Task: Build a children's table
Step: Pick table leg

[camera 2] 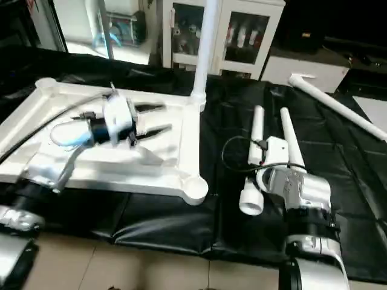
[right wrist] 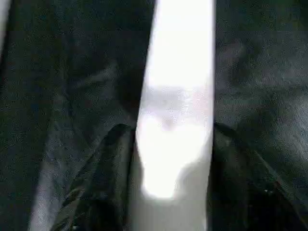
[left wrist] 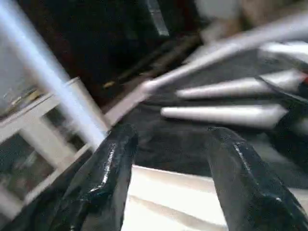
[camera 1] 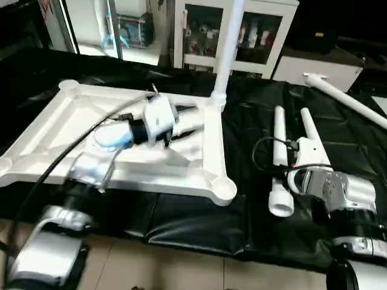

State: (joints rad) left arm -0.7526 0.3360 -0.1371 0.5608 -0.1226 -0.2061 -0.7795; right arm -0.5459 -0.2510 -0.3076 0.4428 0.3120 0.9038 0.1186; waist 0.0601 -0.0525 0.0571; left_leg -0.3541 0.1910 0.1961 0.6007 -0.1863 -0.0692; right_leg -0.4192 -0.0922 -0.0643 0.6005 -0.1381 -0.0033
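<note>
Work surface: black padded mat (camera 1: 254,199) over a low table, pale tile floor along the near edge. Far side of room has a white glass-door cabinet (camera 1: 260,36) w/ small items on shelves, plus a lit doorway at far left.

Tabletop (camera 1: 72,115) lies underside up on the left half of the mat, ribs and round corner sockets showing. One leg (camera 1: 228,42) stands upright in the far-right corner socket. Two more legs lie side by side on the mat right of the tabletop: the left one (camera 1: 280,163) w/ its wide end toward the near edge, the right one (camera 1: 308,130) running under the right arm. Fourth leg (camera 1: 347,99) lies at an angle at far right.

Head views give the whole layout; left wrist view adds a close look at the upright leg (left wrist: 48,82) and the lying legs beyond the tabletop's edge. Right wrist view shows a leg (right wrist: 175,120) close up, running between the two black fingers (right wrist: 96,192).

Left gripper (camera 1: 184,124) hovers over the tabletop's right part, fingers (left wrist: 110,178) spread roughly half apart, nothing between them. Right gripper (right wrist: 173,207) straddles the left lying leg, fingers close on both sides of it; whether they actually press it, can't tell.
</note>
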